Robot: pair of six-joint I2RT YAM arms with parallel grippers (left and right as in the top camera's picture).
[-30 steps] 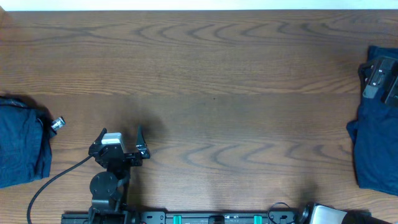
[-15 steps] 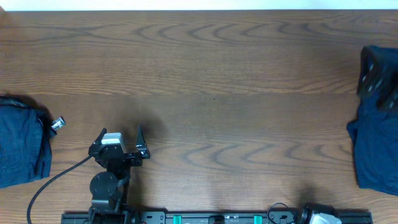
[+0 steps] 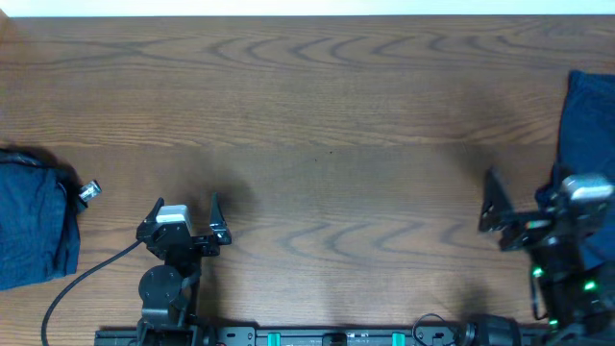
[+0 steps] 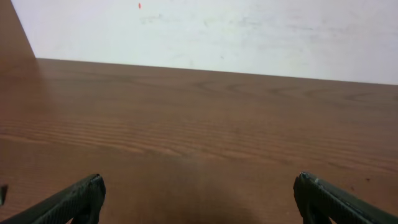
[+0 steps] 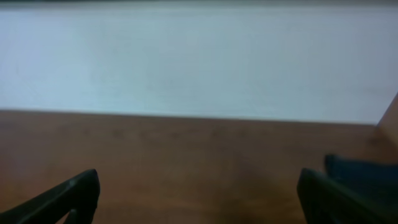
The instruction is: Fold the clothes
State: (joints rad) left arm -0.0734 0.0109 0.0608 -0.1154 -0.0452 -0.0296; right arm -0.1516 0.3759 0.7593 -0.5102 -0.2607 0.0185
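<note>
One dark navy garment (image 3: 34, 226) lies bunched at the table's left edge. A second navy garment (image 3: 588, 120) lies at the right edge, and a bit of it shows in the right wrist view (image 5: 364, 171). My left gripper (image 3: 184, 207) is open and empty near the front left, to the right of the left garment; its wrist view (image 4: 199, 190) shows only bare wood between the fingers. My right gripper (image 3: 527, 192) is open and empty near the front right, just left of the right garment. Its fingers (image 5: 199, 190) are spread wide over wood.
A small silvery object (image 3: 88, 190) lies beside the left garment. The wooden table (image 3: 327, 125) runs to a white wall at the back. The arm bases and a cable (image 3: 77, 279) sit along the front edge.
My right arm has pulled back from over the right garment at the far right edge to the front right, empty. The left arm and both garments have not moved.
</note>
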